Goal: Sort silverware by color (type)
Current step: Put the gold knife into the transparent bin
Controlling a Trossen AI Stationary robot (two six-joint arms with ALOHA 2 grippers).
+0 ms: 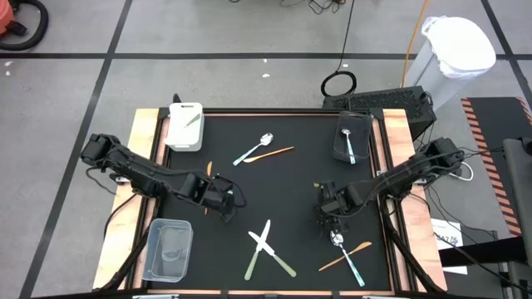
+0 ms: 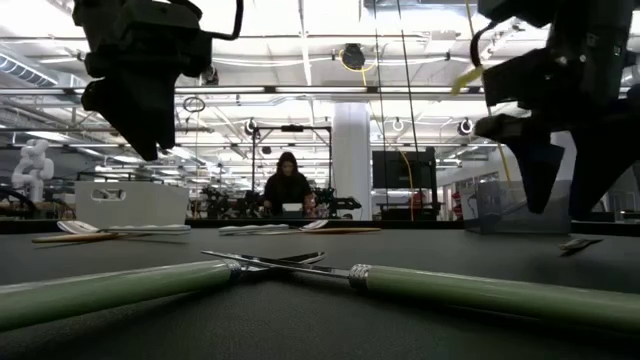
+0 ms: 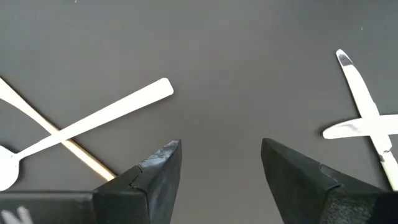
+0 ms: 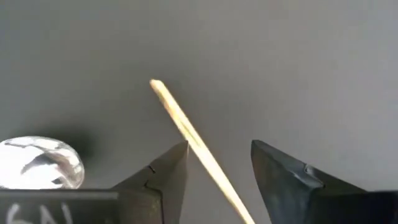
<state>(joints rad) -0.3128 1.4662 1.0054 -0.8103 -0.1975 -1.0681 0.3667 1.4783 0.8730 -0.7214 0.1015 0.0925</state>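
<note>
1. A thin orange utensil [image 4: 186,134] is lying on the black surface [image 1: 299,191] near its front right, crossing a blue-handled silver spoon [image 1: 345,253].
2. The right hand [image 4: 219,163] is hovering over another thin orange utensil, fingers apart, empty.
3. The left hand [image 3: 221,163] is hanging with fingers apart, empty, near two crossed pale-green-handled knives [image 1: 268,249].

Black bench [image 1: 291,178] from above, silverware scattered, both arms over it.
2 pale-green-handled knives [image 1: 268,249] lie crossed near the front; the left tool [image 1: 226,205] hovers beside a thin orange utensil [image 1: 209,169], and the right tool [image 1: 330,218] hangs just behind a blue-handled silver spoon [image 1: 347,256] crossing another orange stick [image 1: 345,257].
</note>
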